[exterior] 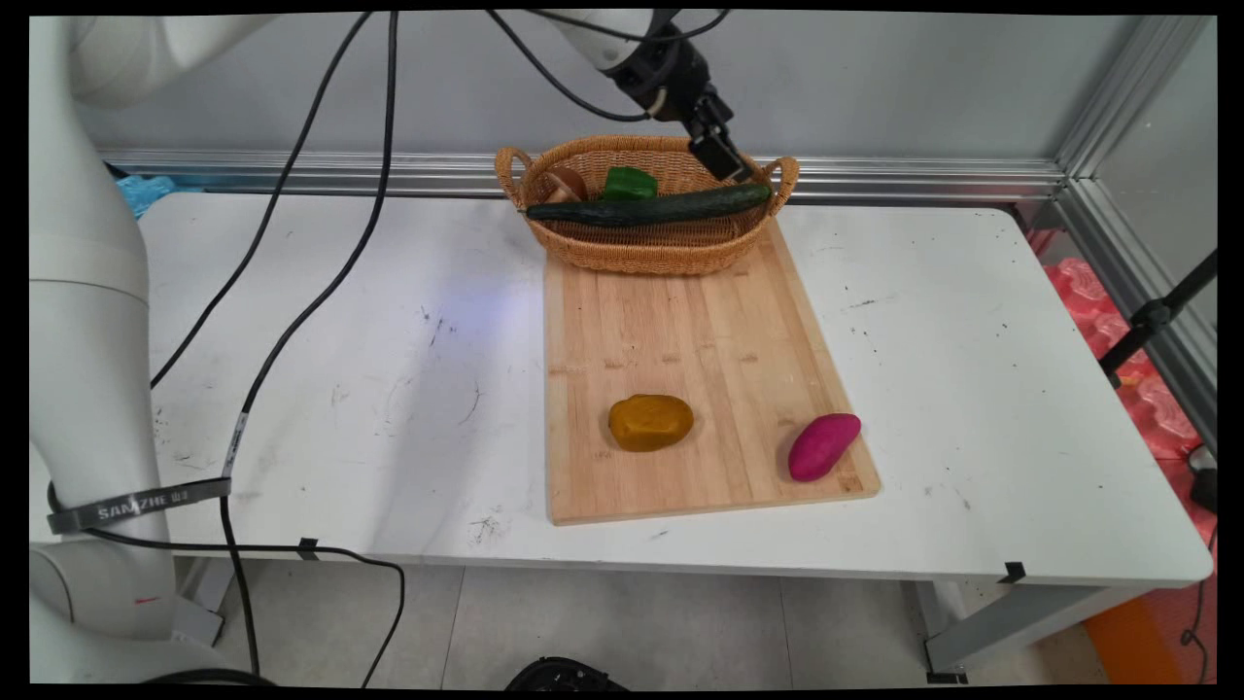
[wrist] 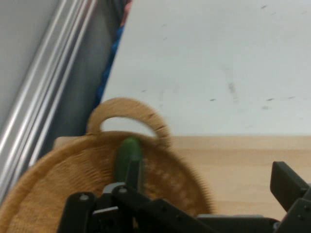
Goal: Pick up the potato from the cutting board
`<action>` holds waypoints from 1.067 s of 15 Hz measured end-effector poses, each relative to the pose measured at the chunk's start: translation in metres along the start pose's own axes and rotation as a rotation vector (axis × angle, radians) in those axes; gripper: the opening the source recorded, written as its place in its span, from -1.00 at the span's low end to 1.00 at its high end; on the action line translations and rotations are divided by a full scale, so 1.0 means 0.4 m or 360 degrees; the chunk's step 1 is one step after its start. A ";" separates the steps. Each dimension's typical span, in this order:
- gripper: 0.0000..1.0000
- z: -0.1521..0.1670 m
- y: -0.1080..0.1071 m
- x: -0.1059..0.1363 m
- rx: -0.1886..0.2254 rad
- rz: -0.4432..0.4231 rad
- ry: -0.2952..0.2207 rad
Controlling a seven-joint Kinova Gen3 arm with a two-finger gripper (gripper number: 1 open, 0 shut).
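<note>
A long dark green cucumber (exterior: 649,207) lies lengthwise across a woven basket (exterior: 641,255) at the far end of a wooden cutting board (exterior: 700,331). My gripper (exterior: 741,173) hovers right over the cucumber's right end, beside the basket's right handle. In the hand view the gripper (wrist: 204,187) is open, its fingers spread wide. The cucumber (wrist: 128,158) runs up from beside the left finger toward the basket's far handle (wrist: 129,109). A green pepper (exterior: 629,183) and a brown mushroom-like piece (exterior: 566,182) sit in the basket behind the cucumber.
Near the board's front end lie a yellow-brown potato (exterior: 650,422) and a magenta sweet potato (exterior: 823,446). The white table (exterior: 389,389) spreads to both sides. An aluminium rail (exterior: 923,177) runs along the wall behind the basket. Black cables (exterior: 292,321) hang over the left side.
</note>
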 end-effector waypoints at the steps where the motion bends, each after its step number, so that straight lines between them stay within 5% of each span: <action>1: 1.00 -0.007 0.016 0.009 -0.0009 -0.0003 0.0000; 6: 1.00 -0.059 0.151 0.023 -0.0091 0.0000 -0.0055; 16: 1.00 -0.116 0.395 -0.132 -0.0161 0.0071 -0.0267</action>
